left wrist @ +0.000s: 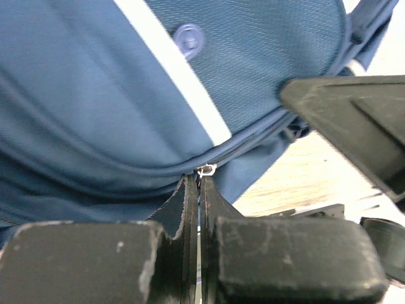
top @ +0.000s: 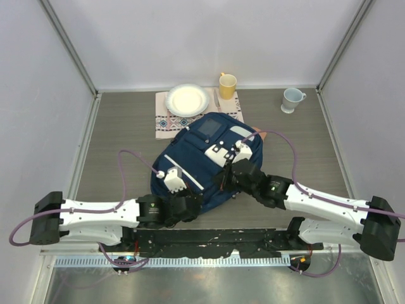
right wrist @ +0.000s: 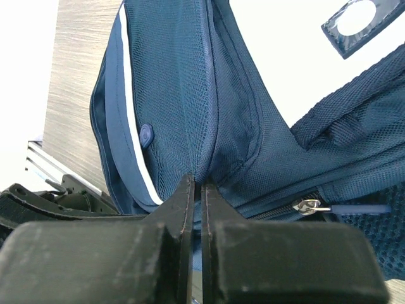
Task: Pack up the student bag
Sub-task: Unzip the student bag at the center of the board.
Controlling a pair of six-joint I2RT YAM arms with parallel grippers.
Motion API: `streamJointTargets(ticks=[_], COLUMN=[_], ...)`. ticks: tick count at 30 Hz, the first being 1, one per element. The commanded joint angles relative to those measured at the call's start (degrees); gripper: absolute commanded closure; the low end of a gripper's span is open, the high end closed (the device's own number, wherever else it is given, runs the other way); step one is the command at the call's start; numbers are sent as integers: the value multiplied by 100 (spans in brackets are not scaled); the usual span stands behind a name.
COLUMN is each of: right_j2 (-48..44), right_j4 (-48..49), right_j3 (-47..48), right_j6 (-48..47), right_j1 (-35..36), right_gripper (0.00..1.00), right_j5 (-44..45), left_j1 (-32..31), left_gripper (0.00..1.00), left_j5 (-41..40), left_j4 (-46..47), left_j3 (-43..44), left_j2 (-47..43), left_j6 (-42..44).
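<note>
Navy student bag (top: 190, 149) seen from above. The left gripper (left wrist: 199, 180) is pinched together on its silver zipper pull (left wrist: 206, 170); the right gripper (right wrist: 197, 183) is clamped on a fabric fold.

I can read no words, numbers or brand marks in any of my views. The student bag (top: 202, 158) shows only a plain white stripe (left wrist: 183, 82) and a blurred snap button (left wrist: 188, 38) beyond my left jaws. The small yellow marks on the arm joints (top: 154, 212) are too small to make out.

navy student bag (top: 190, 149), flat mid-table, prob. zipped
</note>
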Motion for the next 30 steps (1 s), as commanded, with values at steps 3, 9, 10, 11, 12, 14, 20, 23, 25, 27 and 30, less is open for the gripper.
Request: streamJointTargets(ticks=[3, 9, 10, 11, 12, 14, 20, 23, 25, 27, 30], right_j2=[-234, -313, -313, -313, -331, -357, -462, -787, -1007, -1393, -1903], right_j4=[-8, -60, -78, -96, -96, -96, 44, 168, 89, -244, -955], right_j3=[316, 316, 316, 325, 325, 351, 299, -175, -483, -606, -572], right_j6=[-254, -271, -280, -280, -280, -315, -150, 378, 615, 678, 713], right_j1=[-565, -733, -759, -777, -794, -873, -874, -865, -847, -812, -803], right_gripper=[99, 99, 99, 99, 99, 99, 84, 51, 45, 41, 38], right_j5=[681, 540, 523, 514, 497, 401, -285, -523, -550, -480, -252], left_j1=[88, 71, 80, 71, 71, 71, 71, 71, 27, 1, -43], left_gripper=[100, 100, 100, 100, 100, 100, 100, 100, 100, 100, 100], left_j5=[-282, -168, -185, -194, -255, -299, -19, 262, 429, 561, 720], left_j4=[-2128, -2533, -2603, -2665, -2726, -2692, -1173, -820, -636, -390, -135], left_j3=[-54, -89, -71, -45, -1, 60, 218, 578, 702, 816, 895], left_j2=[-416, -512, -512, -521, -530, -539, -399, -109, 84, 190, 384], left_j6=[136, 109, 74, 22, 21, 204, 1514, 1884, 2077, 2192, 2245])
